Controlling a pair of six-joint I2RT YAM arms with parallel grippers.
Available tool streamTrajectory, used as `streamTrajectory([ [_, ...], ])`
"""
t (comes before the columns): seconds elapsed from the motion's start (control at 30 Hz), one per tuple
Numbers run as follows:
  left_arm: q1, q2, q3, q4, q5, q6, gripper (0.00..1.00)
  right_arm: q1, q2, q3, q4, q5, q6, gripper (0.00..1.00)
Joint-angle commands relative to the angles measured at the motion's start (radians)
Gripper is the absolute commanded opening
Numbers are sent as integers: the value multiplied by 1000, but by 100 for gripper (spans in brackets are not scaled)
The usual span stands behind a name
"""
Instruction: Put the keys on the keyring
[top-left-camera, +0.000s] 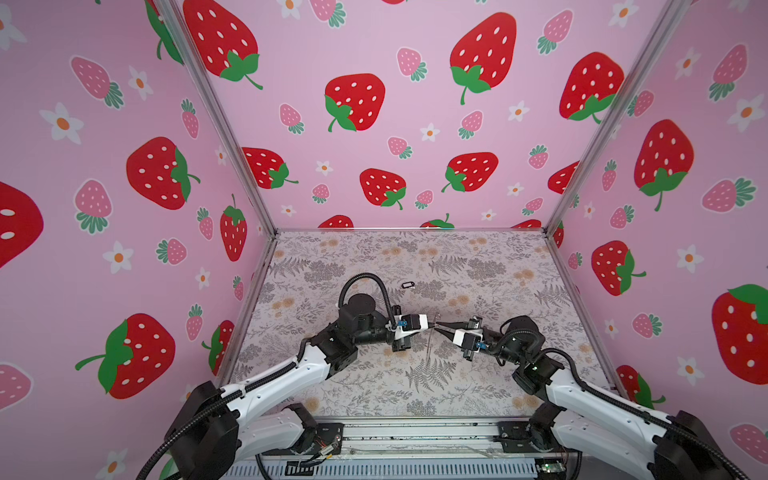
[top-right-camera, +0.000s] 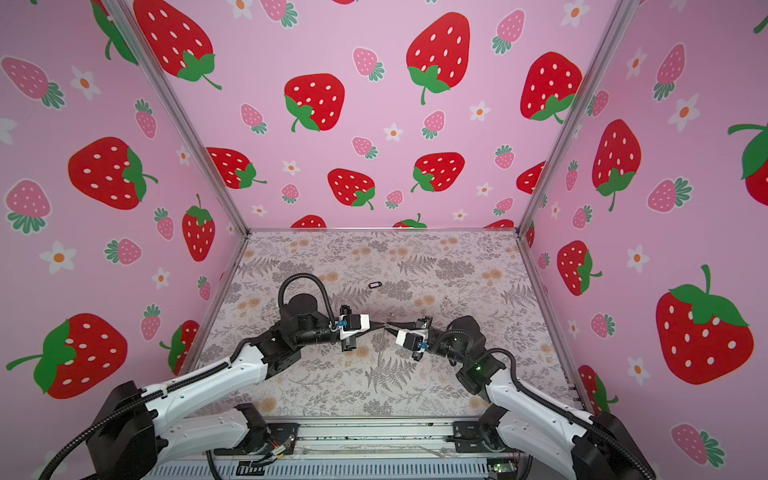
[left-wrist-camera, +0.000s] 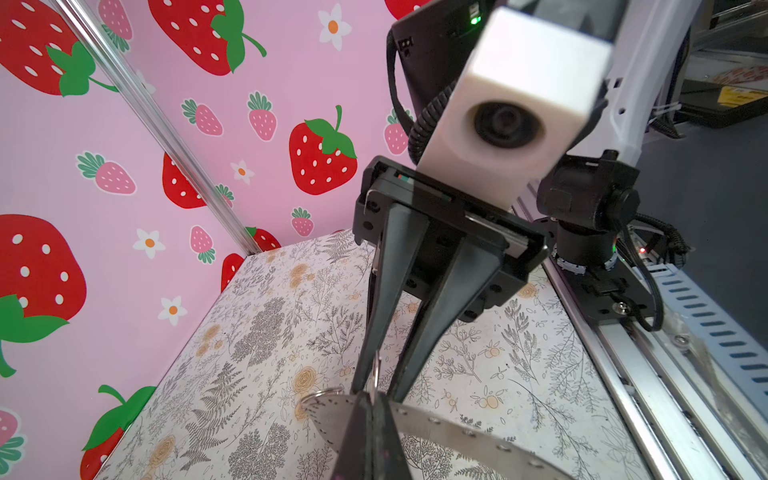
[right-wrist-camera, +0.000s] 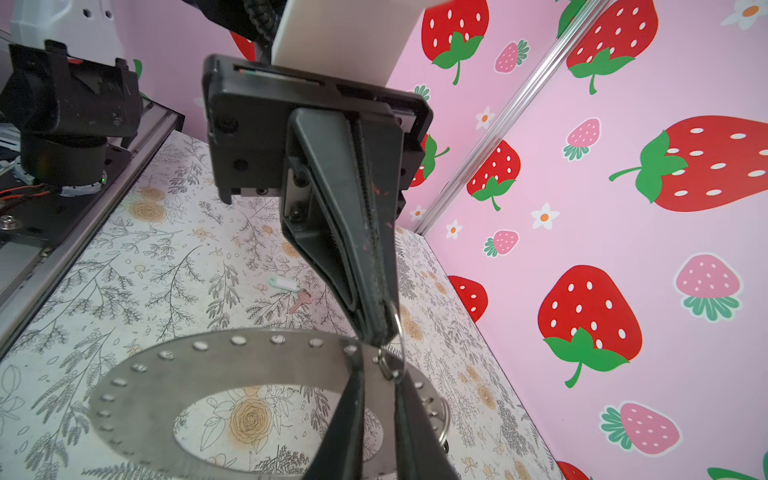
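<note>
No legible txt, nos. or brand marks anywhere: the yellow label (left-wrist-camera: 737, 96) at edge of left wrist view is too blurry to read, and the white key tag (right-wrist-camera: 284, 284) on the table looks blank.

The desk (top-left-camera: 490, 270) (top-right-camera: 457, 270) has a pale top printed with grey ferns and tan flowers. In both top views a small black-rimmed oval tag (top-left-camera: 408, 284) (top-right-camera: 375, 284) lies alone toward the back. The right wrist view shows a white tag (right-wrist-camera: 284, 284) lying flat on the desk, with a small pinkish key (right-wrist-camera: 301, 300) just beside it
</note>
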Motion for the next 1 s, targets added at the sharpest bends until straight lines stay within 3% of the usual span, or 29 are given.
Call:
streamTrajectory([
  [0.0, 5, -13, 9, 11, 29, 21, 0, -11, -15, 17, 39, -31, 22, 17],
  [0.6, 4, 9, 14, 11, 25, 27, 0, -16, -15, 17, 44, -85, 43, 16],
  [0.97, 5, 23, 23, 4, 33, 34, 0, -26, 7, 34, 43, -125, 50, 5],
])
